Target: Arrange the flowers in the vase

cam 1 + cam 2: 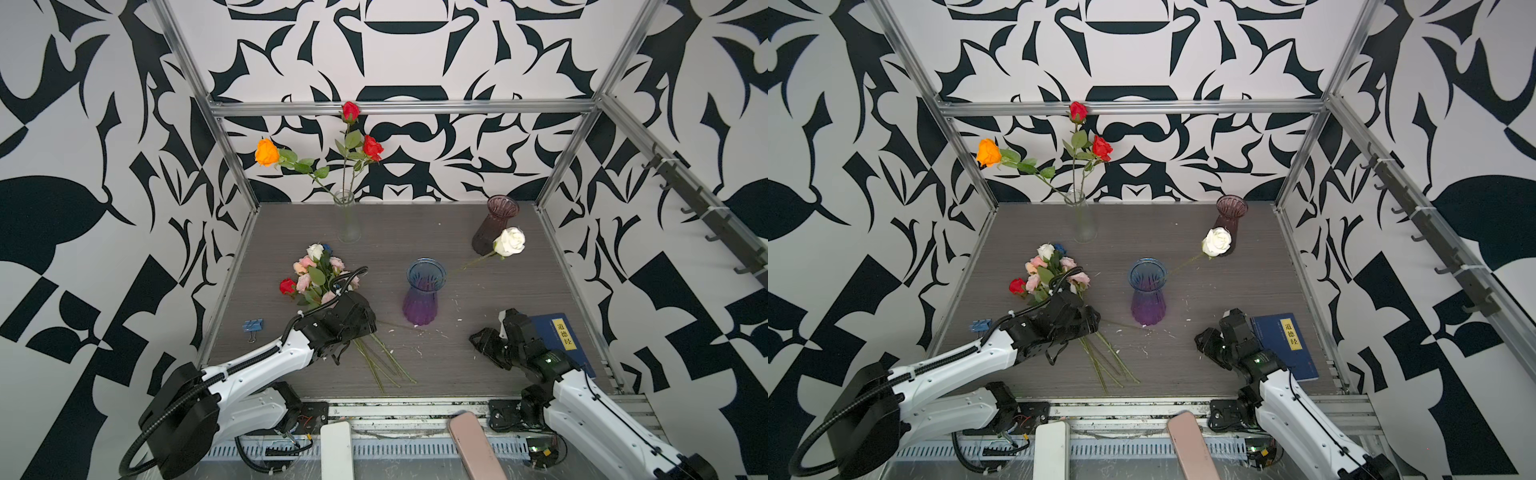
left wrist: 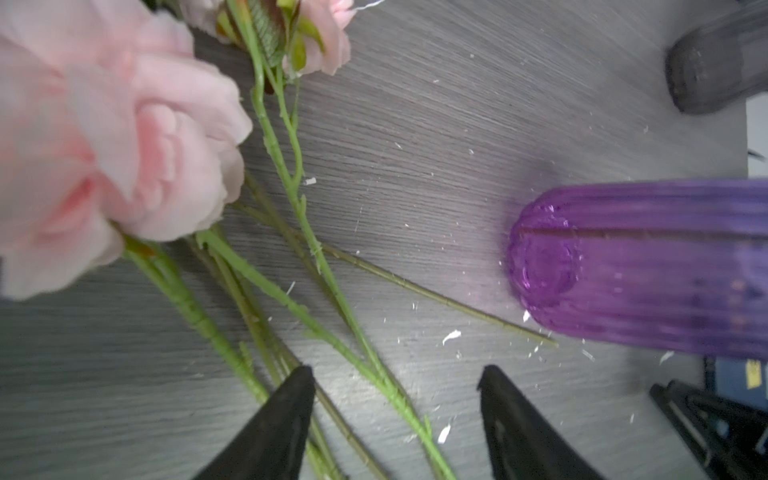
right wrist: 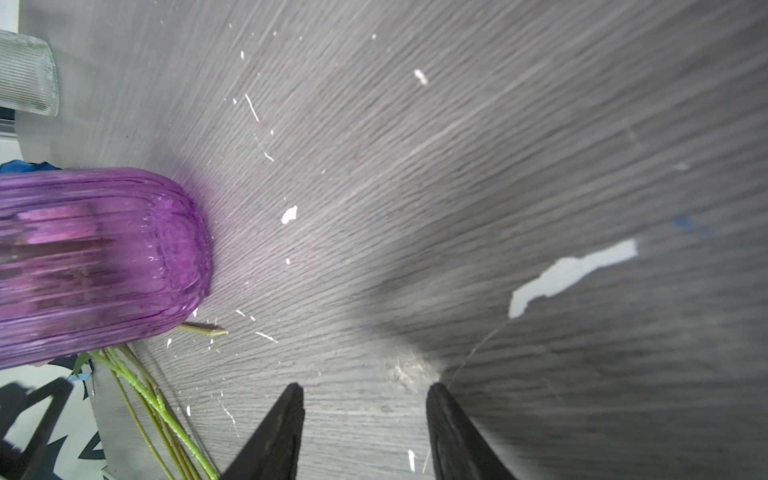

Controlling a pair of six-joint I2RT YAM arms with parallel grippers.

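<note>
Three vases, both top views: clear vase [image 1: 348, 226] holds three roses [image 1: 372, 147]; blue-purple vase [image 1: 423, 295] one white rose [image 1: 511, 242]; smoky vase [image 1: 494, 226] behind.
Loose flowers [image 1: 1050, 270]: heaped on table [image 1: 1163, 374], left.
Left wrist: left gripper [image 2: 395, 370] parted, straddling green stems [image 2: 299, 309].
Right wrist: right gripper [image 3: 365, 386] parted, empty, above table.

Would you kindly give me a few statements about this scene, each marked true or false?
1. The clear vase holds three roses. True.
2. The white rose stands in the dark smoky vase. False: its stem sits in the blue-purple vase.
3. The right gripper holds a stem. False: it is open, with nothing between its jaws.
4. The left gripper is open over the loose flowers' stems. True.
</note>
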